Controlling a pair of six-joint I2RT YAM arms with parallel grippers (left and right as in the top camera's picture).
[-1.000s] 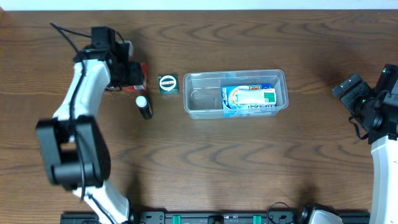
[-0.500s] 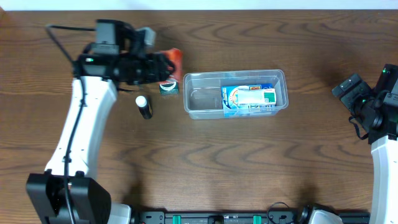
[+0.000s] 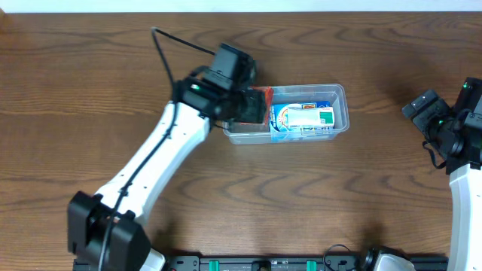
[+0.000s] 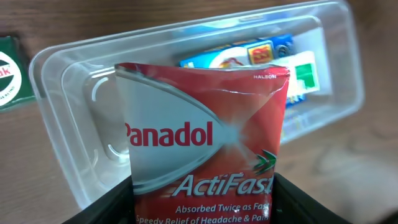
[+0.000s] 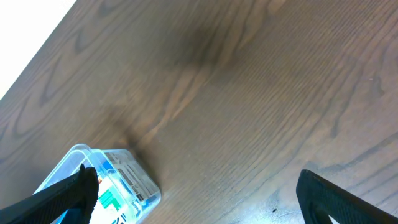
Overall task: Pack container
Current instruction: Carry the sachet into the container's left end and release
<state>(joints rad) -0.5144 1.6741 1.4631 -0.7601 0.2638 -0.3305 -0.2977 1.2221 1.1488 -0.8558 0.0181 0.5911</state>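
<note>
The clear plastic container (image 3: 340,96) stands mid-table and holds a blue box and a white and green item (image 3: 305,119) in its right half. My left gripper (image 3: 254,107) is shut on a red Panadol ActiFast packet (image 3: 263,95) and holds it upright over the container's left half. In the left wrist view the packet (image 4: 205,143) fills the middle, with the container (image 4: 62,81) and the box (image 4: 273,53) behind it. My right gripper (image 3: 443,124) is open and empty at the far right; in its wrist view the gripper (image 5: 199,199) sees the container's corner (image 5: 140,183).
A green box (image 4: 9,65) lies on the table left of the container, seen only in the left wrist view; in the overhead view my left arm (image 3: 158,158) covers that area. The table's far edge (image 3: 241,6) runs along the top.
My left gripper has carried the red packet rightward from the table's left side to above the container's left half. The right arm has not moved.
</note>
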